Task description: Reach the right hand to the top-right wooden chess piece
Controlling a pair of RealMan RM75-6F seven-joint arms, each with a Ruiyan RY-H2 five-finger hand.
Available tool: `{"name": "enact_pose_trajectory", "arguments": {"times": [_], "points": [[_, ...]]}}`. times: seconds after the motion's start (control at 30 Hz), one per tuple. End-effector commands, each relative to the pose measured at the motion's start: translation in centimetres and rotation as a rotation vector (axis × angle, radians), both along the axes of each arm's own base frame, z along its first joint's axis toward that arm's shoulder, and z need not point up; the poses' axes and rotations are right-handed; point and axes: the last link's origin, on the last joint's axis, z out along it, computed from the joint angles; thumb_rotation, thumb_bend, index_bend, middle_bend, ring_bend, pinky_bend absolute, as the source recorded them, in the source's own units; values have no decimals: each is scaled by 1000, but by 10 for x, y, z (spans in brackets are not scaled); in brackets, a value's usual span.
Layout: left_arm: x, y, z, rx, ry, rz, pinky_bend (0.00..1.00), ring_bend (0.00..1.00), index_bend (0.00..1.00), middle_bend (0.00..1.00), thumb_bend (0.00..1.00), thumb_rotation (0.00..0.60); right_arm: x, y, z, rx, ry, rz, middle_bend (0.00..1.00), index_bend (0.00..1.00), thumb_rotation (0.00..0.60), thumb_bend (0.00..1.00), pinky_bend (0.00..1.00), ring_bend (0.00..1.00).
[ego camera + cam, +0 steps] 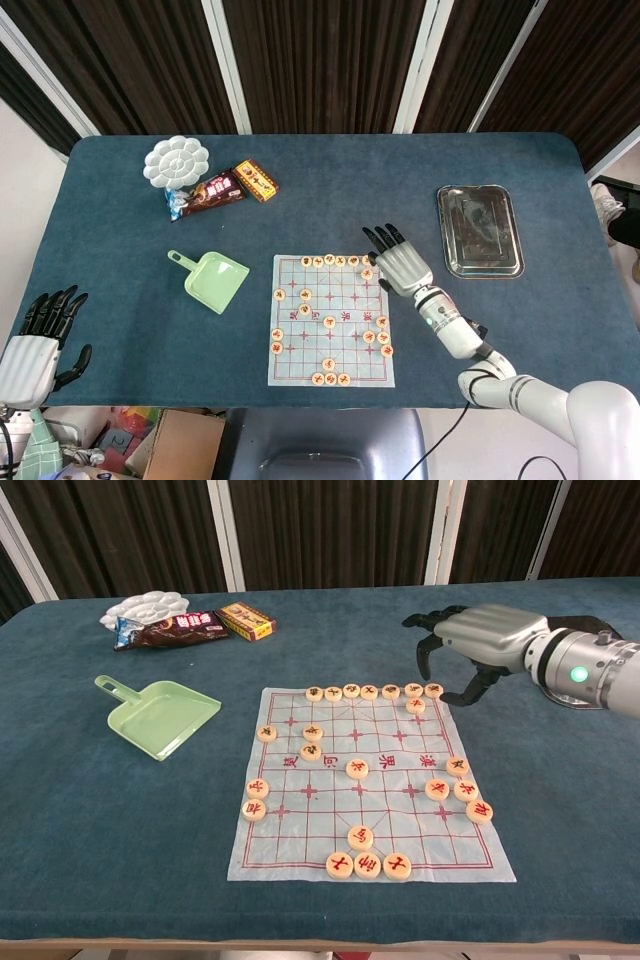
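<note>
A paper chess board (331, 320) (365, 780) lies at mid table with several round wooden pieces on it. The top-right piece (433, 690) sits at the board's far right corner; in the head view my right hand covers it. My right hand (397, 260) (475, 640) hovers over that corner, palm down, fingers spread and curved downward, holding nothing. In the chest view its fingertips hang a little above and beside the piece. My left hand (38, 345) is held above the table's near left edge, fingers apart and empty.
A metal tray (480, 230) lies right of the board. A green dustpan (215, 280) (160, 715) sits left of it. At the back left are a white palette (176, 161), a snack bag (205, 194) and a small box (256, 181).
</note>
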Motion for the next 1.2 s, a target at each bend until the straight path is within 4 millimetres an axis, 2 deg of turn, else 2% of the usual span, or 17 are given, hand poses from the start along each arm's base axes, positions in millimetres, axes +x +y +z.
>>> {"name": "enact_pose_trajectory", "arguments": {"times": [0.03, 0.53, 1.2], "points": [[0, 0, 0, 2, -3, -2, 30, 0, 0, 0, 426, 600, 3, -2, -11, 5, 5, 1, 63, 548, 600, 462, 0, 0], [-2, 0, 2, 2, -5, 10, 31, 0, 0, 0, 418, 600, 7, -8, -34, 21, 14, -17, 63, 549, 600, 462, 0, 0], [-3, 0, 3, 5, -6, 15, 31, 0, 0, 0, 419, 600, 8, -12, -38, 15, 24, -33, 63, 555, 600, 462, 0, 0]]}}
